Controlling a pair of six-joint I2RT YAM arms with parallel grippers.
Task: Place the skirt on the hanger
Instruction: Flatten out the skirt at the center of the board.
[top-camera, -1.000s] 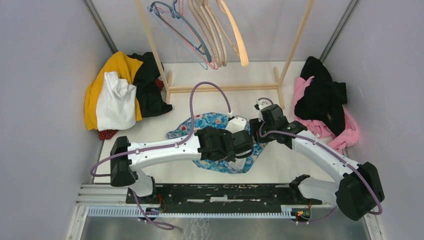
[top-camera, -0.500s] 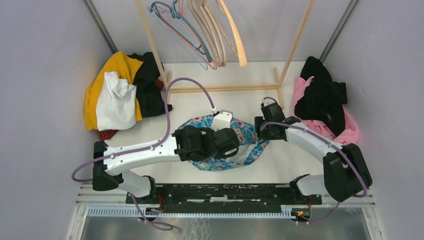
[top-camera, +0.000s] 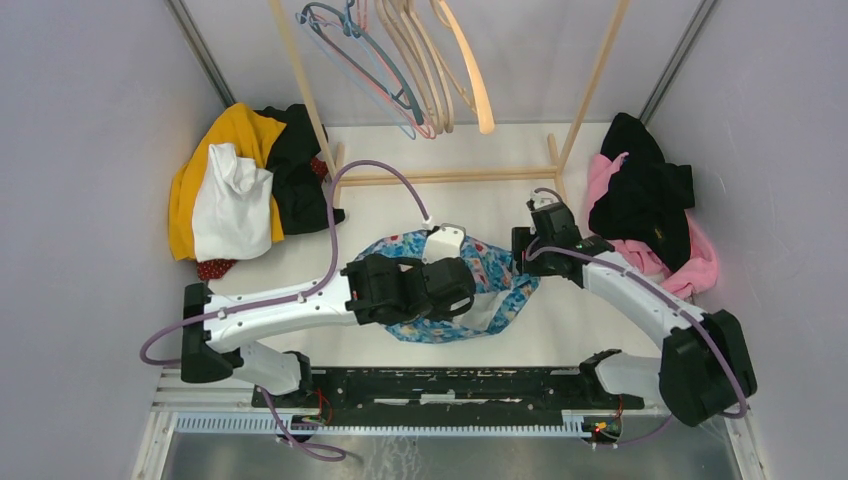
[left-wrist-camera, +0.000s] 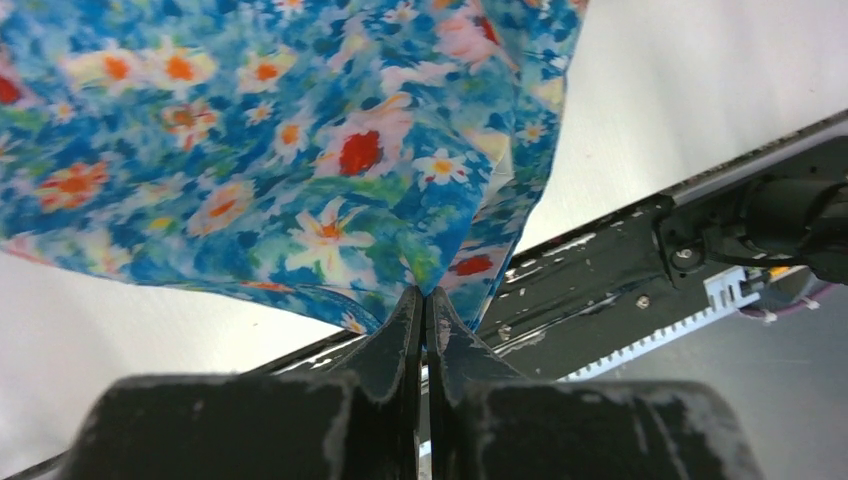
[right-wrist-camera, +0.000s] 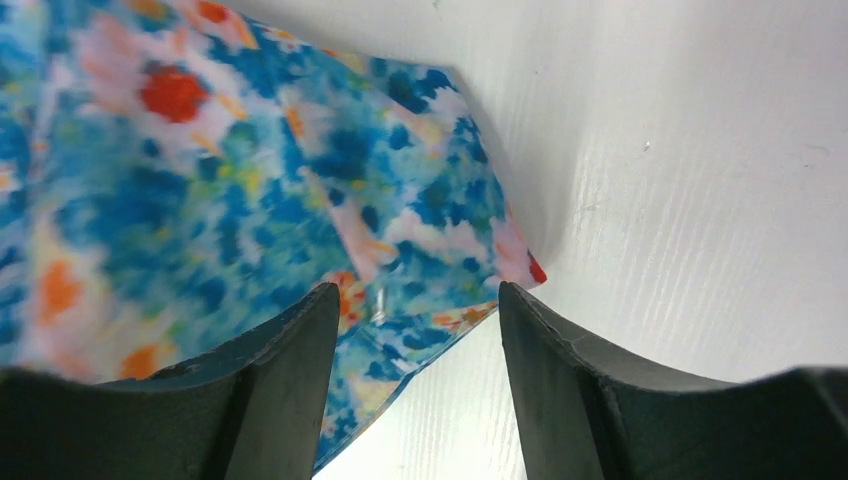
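Two claws meet at one skirt (top-camera: 500, 285), a blue floral heap in the middle of the top view, on the table (top-camera: 570, 335) below the rack (top-camera: 450, 177). The left claw (left-wrist-camera: 422, 300) is pinched fully closed. In its wrist view the cloth gathers into a peak right at the tips, so it has a fold of the skirt in its grip. The right claw (right-wrist-camera: 420, 330) stands wide apart at the skirt's right end. A corner of the cloth lies between its fingers (right-wrist-camera: 290, 370), but nothing presses on it, so it holds nothing. The hangers (top-camera: 440, 70) hang at the top centre of the frame, well apart from the skirt.

The skirt looks light, thin and limp. It will likely sag from any single pinch, fold over itself and hide its own opening. It should not slip much from a firm pinch, though a grip on one layer alone may drag the rest along unevenly. I judge the waistband the place to take it, at two points well apart, so the band stretches flat enough to meet a hanger. Which edge is the waistband I cannot tell from these views; the corner under the right claw may be hem or band.
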